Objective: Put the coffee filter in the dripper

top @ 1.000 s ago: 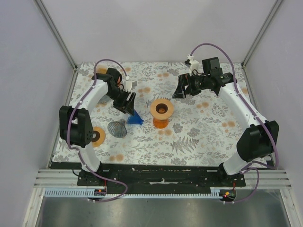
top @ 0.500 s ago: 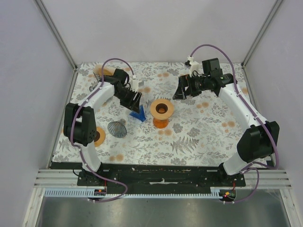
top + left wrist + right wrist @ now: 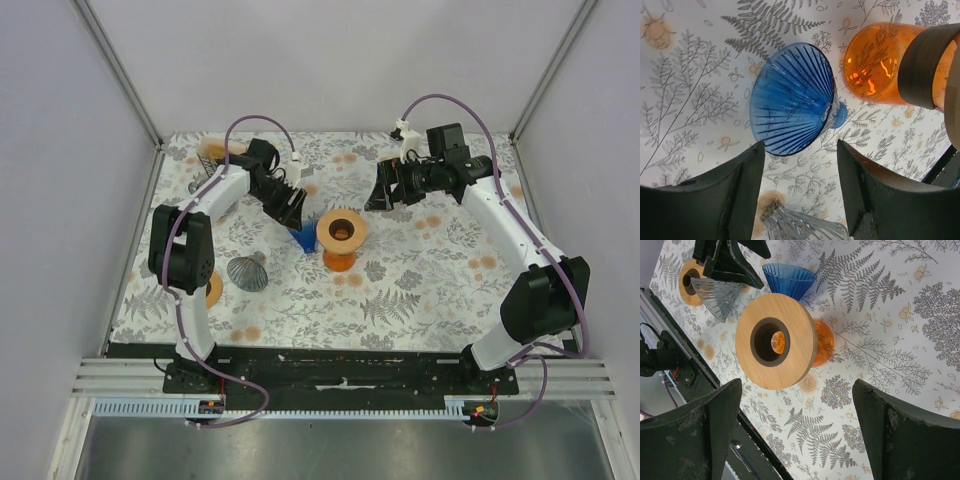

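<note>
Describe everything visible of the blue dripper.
The blue dripper is a translucent ribbed cone, glass or plastic, with a small foot at its narrow end. It is empty and tilted, mouth toward the left hand, foot close beside the orange carafe; contact there is unclear. Its rim sits between that hand's spread fingers over the floral cloth; whether they grip it, I cannot tell.

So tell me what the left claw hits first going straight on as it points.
Probably the dripper, lying on its side straight ahead of the open claw; how far is unclear.
</note>
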